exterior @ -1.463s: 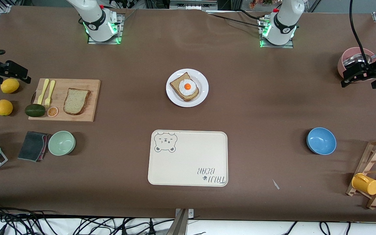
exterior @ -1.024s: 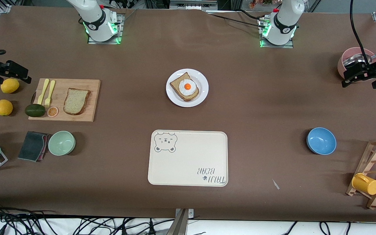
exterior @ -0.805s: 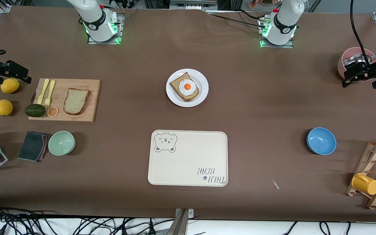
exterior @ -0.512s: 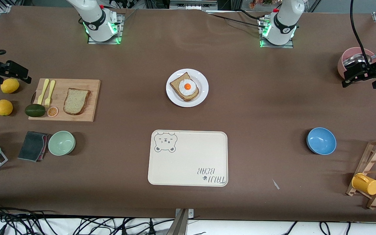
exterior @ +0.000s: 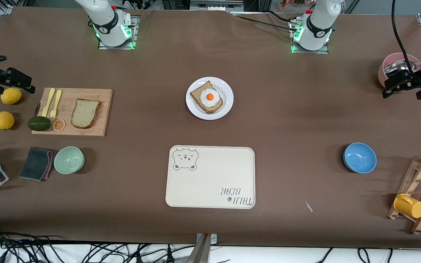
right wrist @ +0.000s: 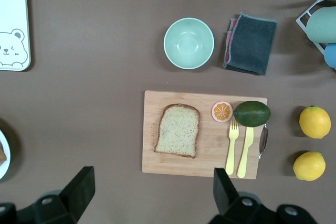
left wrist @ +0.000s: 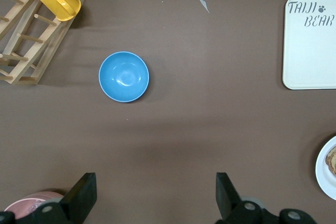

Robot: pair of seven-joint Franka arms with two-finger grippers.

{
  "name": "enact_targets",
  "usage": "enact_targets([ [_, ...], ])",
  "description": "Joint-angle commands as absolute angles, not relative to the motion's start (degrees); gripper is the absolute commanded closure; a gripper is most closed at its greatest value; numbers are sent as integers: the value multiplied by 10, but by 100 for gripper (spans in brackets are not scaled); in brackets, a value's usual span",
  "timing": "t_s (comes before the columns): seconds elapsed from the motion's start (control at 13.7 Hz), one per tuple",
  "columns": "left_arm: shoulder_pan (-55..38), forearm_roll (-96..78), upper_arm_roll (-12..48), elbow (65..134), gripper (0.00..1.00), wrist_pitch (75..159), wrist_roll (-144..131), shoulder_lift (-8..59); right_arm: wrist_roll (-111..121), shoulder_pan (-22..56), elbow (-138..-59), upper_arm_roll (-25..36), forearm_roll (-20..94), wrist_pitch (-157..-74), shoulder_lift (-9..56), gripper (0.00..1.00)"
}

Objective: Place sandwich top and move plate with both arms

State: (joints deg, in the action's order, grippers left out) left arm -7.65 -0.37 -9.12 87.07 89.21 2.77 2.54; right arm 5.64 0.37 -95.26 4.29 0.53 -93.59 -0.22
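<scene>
The sandwich top (exterior: 85,113), a light speckled slice, lies flat on a wooden cutting board (exterior: 72,129) toward the right arm's end of the table; the right wrist view also shows the sandwich top (right wrist: 178,129). The white plate (exterior: 228,95) sits mid-table and carries a darker slice with a fried egg (exterior: 209,97). My right gripper (exterior: 15,81) hangs open and empty over the table by the lemons, well apart from the board, as does the right gripper (right wrist: 152,182) in its wrist view. My left gripper (exterior: 400,83) hangs open and empty by a pink bowl; the left gripper (left wrist: 155,186) holds nothing.
A cream bear tray (exterior: 210,177) lies nearer the front camera than the plate. A blue bowl (exterior: 359,157) and a wooden rack with a yellow mug (exterior: 409,205) stand toward the left arm's end. A green bowl (exterior: 69,160), grey cloth (exterior: 37,163), avocado (exterior: 39,123) and lemons (exterior: 4,120) surround the board.
Both grippers have shifted only very slightly in the air. Nothing on the table has moved.
</scene>
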Motion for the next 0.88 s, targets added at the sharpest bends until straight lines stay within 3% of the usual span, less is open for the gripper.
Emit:
enact_targets([
  [0.0, -79, 6, -91, 859, 0, 882, 29, 29, 61, 4, -946, 42, 10, -928, -2, 0],
  [0.8, -82, 6, -91, 859, 0, 882, 26, 29, 54, 4, -946, 43, 10, -927, 0, 0],
])
